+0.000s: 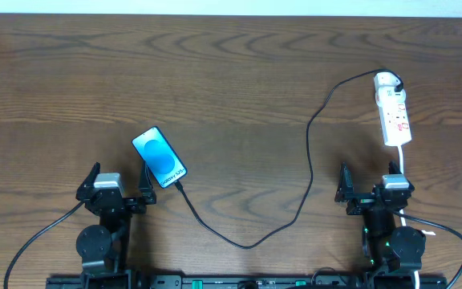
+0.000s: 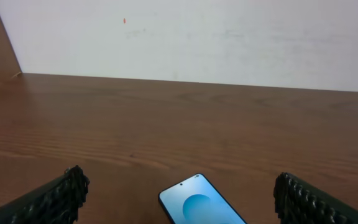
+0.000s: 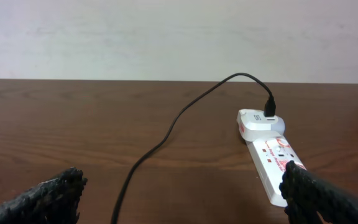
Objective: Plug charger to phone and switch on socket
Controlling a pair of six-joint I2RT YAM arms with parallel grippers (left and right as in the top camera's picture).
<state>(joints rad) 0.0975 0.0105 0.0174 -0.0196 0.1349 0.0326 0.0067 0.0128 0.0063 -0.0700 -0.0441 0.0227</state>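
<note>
Left gripper [image 1: 120, 175], jaws apart, empty, faces phone [image 1: 160, 156] for plugging; right gripper [image 1: 369, 181], likewise apart, faces power strip [image 1: 394, 112] for switch. Charger cable [image 1: 310, 164] lies between, tip at phone's lower end, seating unclear

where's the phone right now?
Overhead: phone lies flat on the table's left side, just ahead of the open left gripper, charger tip at its near end.
</note>
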